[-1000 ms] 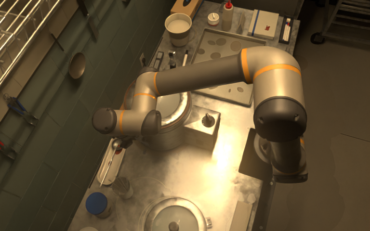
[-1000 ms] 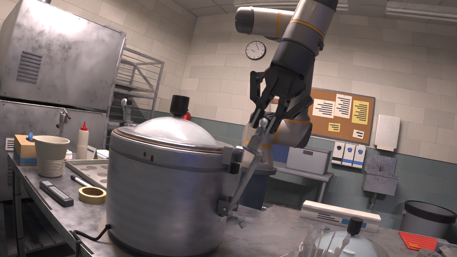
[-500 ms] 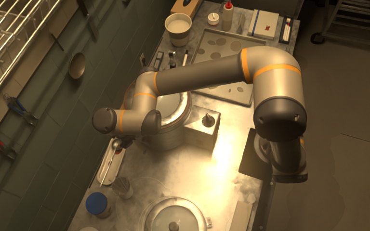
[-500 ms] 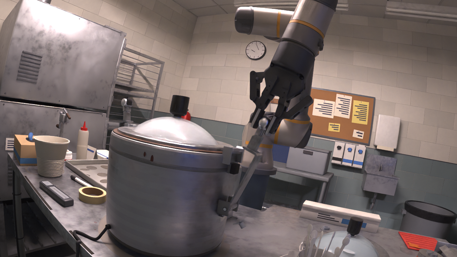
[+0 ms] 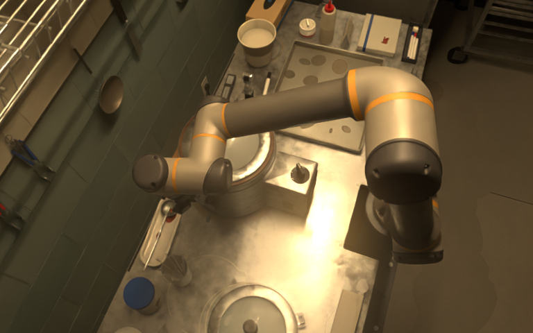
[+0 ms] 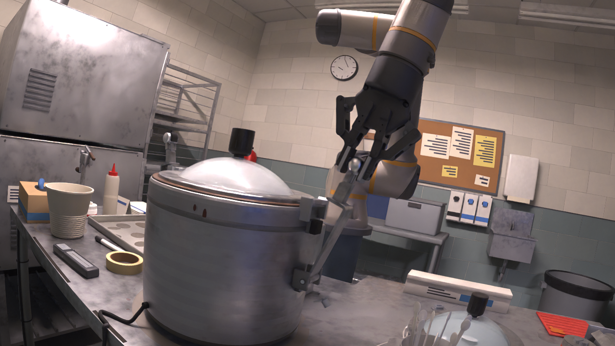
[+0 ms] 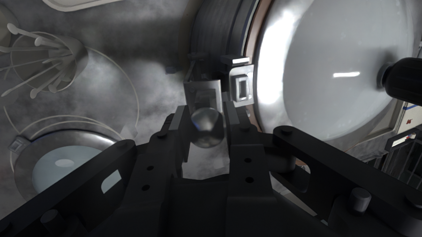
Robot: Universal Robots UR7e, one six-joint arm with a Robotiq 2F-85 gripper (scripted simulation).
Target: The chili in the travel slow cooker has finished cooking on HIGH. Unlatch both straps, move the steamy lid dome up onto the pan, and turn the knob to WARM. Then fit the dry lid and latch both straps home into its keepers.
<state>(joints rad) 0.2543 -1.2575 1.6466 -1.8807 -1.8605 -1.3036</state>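
Note:
The steel slow cooker (image 6: 223, 254) stands mid-counter with the fogged lid (image 6: 234, 176) seated on it, black knob (image 6: 241, 142) on top. On its near side a metal strap (image 6: 331, 228) leans outward from its lower hinge, away from the lid's keeper (image 7: 242, 85). The strap ends in a steel ball (image 7: 206, 126). My gripper (image 6: 356, 168) is closed with both fingers on that ball, beside the cooker's rim. The control box with its dial (image 5: 299, 172) sits against the cooker. The second domed lid (image 5: 251, 312) rests on the counter's near end. The far strap is hidden.
Behind the cooker lie a baking pan (image 5: 326, 94), a paper cup (image 5: 257, 41), a squeeze bottle (image 5: 327, 23) and a tape roll (image 6: 124, 261). A spoon on a tray (image 5: 159, 235), a cup of stirrers (image 5: 177, 269) and a blue-lidded jar (image 5: 140, 294) stand by the wall side.

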